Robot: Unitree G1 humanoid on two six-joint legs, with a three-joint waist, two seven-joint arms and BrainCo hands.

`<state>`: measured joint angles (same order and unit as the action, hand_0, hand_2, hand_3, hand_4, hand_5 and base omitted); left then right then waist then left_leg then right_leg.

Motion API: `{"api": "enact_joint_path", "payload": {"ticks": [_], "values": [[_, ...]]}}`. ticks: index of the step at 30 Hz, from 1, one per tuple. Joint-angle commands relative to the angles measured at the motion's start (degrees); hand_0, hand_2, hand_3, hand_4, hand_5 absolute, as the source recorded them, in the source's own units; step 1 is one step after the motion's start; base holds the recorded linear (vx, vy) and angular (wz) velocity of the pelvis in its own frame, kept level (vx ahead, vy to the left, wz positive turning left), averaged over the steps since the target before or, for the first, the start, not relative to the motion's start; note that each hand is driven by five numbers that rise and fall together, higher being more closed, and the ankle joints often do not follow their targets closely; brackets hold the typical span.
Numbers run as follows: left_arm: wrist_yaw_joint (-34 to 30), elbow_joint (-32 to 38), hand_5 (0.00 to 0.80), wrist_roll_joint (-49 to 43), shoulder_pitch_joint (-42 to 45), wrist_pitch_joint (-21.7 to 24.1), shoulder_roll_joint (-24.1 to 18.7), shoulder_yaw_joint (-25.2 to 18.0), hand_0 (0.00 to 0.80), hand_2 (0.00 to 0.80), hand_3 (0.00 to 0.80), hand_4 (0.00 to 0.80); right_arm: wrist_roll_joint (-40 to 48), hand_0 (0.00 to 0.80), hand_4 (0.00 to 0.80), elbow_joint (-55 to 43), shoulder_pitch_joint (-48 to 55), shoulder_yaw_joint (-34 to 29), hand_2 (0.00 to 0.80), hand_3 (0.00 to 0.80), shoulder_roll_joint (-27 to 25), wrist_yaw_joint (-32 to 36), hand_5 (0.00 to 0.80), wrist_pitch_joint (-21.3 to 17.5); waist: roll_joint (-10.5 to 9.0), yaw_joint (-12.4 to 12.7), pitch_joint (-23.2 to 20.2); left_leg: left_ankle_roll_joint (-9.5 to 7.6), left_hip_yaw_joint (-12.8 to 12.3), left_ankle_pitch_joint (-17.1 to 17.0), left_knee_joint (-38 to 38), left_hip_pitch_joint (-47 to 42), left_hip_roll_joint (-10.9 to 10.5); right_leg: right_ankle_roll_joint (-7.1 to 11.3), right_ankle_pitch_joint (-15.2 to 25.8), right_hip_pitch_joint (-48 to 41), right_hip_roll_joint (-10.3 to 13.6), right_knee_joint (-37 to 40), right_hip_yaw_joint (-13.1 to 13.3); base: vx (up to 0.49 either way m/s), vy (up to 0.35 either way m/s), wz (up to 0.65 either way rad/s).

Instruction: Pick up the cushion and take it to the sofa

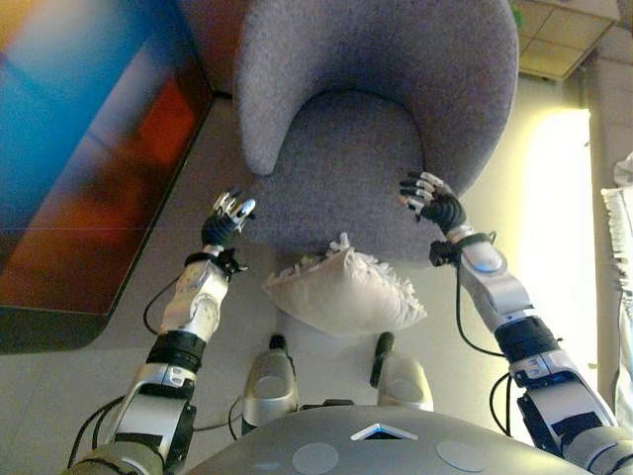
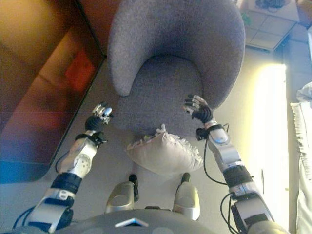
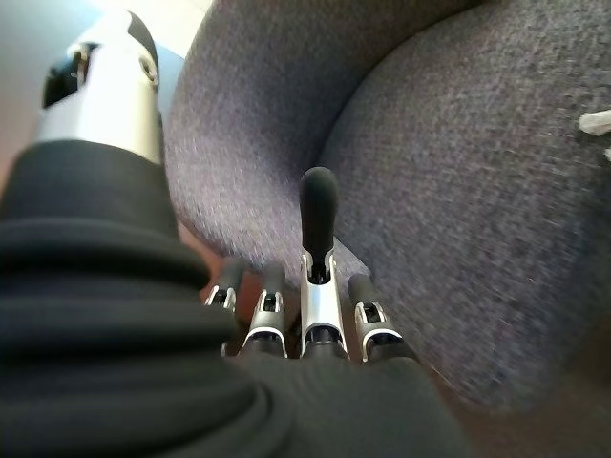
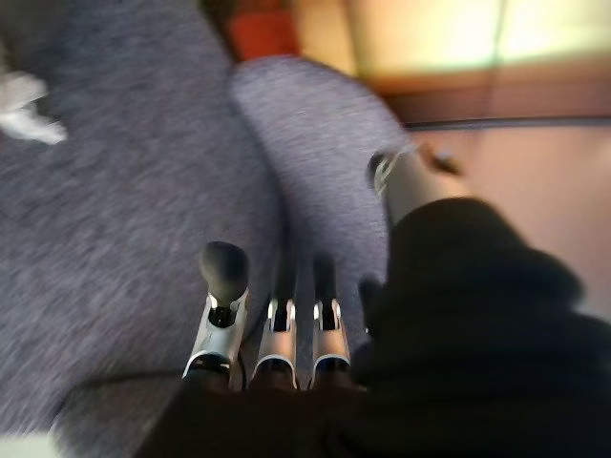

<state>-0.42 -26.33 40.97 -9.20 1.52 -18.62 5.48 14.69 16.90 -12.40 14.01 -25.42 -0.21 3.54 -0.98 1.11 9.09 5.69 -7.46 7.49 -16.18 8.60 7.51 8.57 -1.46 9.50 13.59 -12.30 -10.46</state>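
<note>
A white cushion (image 1: pixel 346 292) with a fringed edge lies at the front edge of the grey sofa chair (image 1: pixel 346 168), leaning over the seat's front; it also shows in the right eye view (image 2: pixel 165 151). My left hand (image 1: pixel 226 223) hovers to the left of the seat, apart from the cushion, with its fingers (image 3: pixel 318 248) loosely bent and holding nothing. My right hand (image 1: pixel 435 203) hovers over the seat's right side, above the cushion's far corner, fingers (image 4: pixel 224 286) relaxed and empty. A bit of the cushion's fringe (image 4: pixel 24 105) shows in the right wrist view.
A large dark glossy panel (image 1: pixel 89 148) lies along the floor on the left. A white fringed cloth (image 1: pixel 618 228) hangs at the right edge. Pale floor (image 1: pixel 559 218) runs on the chair's right.
</note>
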Motion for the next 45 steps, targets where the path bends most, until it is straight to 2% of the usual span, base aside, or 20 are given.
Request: {"api": "enact_joint_path", "payload": {"ticks": [1,5,9,16,21,25,26,35,39,45], "values": [[-1.8,0.9,0.000,-4.0,-1.3,0.8,-1.0,0.4,0.000,0.000,0.000,0.000,-4.4,0.000,0.000,-2.0,1.2,-0.8,0.000,0.000,-0.1,-1.2,0.000,0.0,-1.35,1.8,-1.9,-0.50,2.0,-4.0,0.2,4.7,-0.4,2.29,0.3,-1.6,3.2,-0.2,-0.3,-0.035,-0.018,0.01],[-0.4,0.1,0.000,-6.9,-3.9,1.9,-2.2,2.5,0.000,0.000,0.000,0.000,-4.7,0.000,0.000,0.9,-1.8,1.3,0.000,0.000,-0.7,-4.0,0.000,0.9,-1.38,1.9,0.7,-0.20,2.9,-3.6,-2.0,7.6,-0.3,2.31,0.3,0.1,3.6,-1.1,0.0,-0.116,-0.021,0.01],[3.2,-3.0,0.000,-6.8,-10.6,4.6,-4.0,6.1,0.000,0.000,0.000,0.000,-2.7,0.000,0.000,4.8,-9.1,4.3,0.000,0.000,-1.3,-7.5,0.000,1.5,-1.03,1.4,5.1,0.24,4.4,-2.9,-6.6,14.6,-0.5,1.97,0.2,6.8,4.2,-5.1,1.3,-0.281,0.004,0.05],[8.2,-6.8,0.000,-7.7,-18.9,9.6,-4.4,9.7,0.000,0.000,0.000,0.000,-0.4,0.000,0.000,10.8,-19.5,8.5,0.000,0.000,-1.4,-11.4,0.000,0.5,0.51,0.2,11.4,0.23,4.2,-2.8,-11.9,25.1,-1.0,1.18,-0.3,19.4,4.4,-12.8,3.4,-0.281,0.076,-0.03],[9.5,-9.8,0.000,-8.1,-22.8,10.9,-5.5,10.7,0.000,0.000,0.000,0.000,0.3,0.000,0.000,13.6,-23.9,10.3,0.000,0.000,-3.2,-9.8,0.000,0.4,1.97,-0.9,14.8,0.27,3.6,-0.5,-18.6,32.6,1.0,0.09,-2.7,29.0,4.4,-22.3,5.4,-0.161,0.064,-0.07],[10.1,-10.5,0.000,-11.6,-24.3,11.9,-6.3,11.4,0.000,0.000,0.000,0.000,-2.8,0.000,0.000,14.1,-25.4,11.5,0.000,0.000,-4.9,-8.0,0.000,1.0,2.67,-1.5,16.2,0.23,3.9,0.2,-22.1,37.2,1.6,-0.16,-3.3,34.3,4.5,-26.4,6.5,-0.093,0.028,-0.04],[10.3,-10.4,0.000,-13.1,-24.6,12.1,-7.0,12.0,0.000,0.000,0.000,0.000,-3.4,0.000,0.000,14.1,-26.0,12.0,0.000,0.000,-5.7,-7.5,0.000,1.2,2.95,-1.5,16.6,0.70,4.1,2.2,-23.8,37.8,2.0,0.21,-5.2,35.4,4.4,-28.6,7.0,0.000,0.000,0.00],[10.1,-8.5,0.000,-17.2,-25.6,12.6,-10.2,13.6,0.000,0.000,0.000,0.000,-6.0,0.000,0.000,13.0,-27.1,12.9,0.000,0.000,-10.2,-4.5,0.000,2.8,4.50,-2.7,18.7,0.81,4.2,3.5,-29.7,44.9,2.7,-0.25,-6.9,43.4,4.1,-36.0,9.0,-0.043,0.026,-0.04],[10.7,-9.1,0.000,-21.7,-27.3,11.9,-12.3,15.6,0.000,0.000,0.000,0.000,-6.7,0.000,0.000,13.8,-28.0,13.2,0.000,0.000,-11.5,-4.5,0.000,2.8,4.81,-3.0,19.1,0.95,4.1,3.5,-30.4,46.0,2.7,-0.32,-6.9,44.9,3.9,-37.1,9.3,0.000,0.000,0.00],[11.1,-10.2,0.000,-19.3,-29.5,12.9,-12.7,16.2,0.000,0.000,0.000,0.000,-9.1,0.000,0.000,15.1,-31.0,14.2,0.000,0.000,-12.2,-6.1,0.000,2.1,5.34,-3.3,19.6,0.96,4.0,3.2,-30.6,47.0,2.2,-0.35,-6.8,46.1,3.5,-37.5,9.8,-0.002,0.010,0.00]]}}
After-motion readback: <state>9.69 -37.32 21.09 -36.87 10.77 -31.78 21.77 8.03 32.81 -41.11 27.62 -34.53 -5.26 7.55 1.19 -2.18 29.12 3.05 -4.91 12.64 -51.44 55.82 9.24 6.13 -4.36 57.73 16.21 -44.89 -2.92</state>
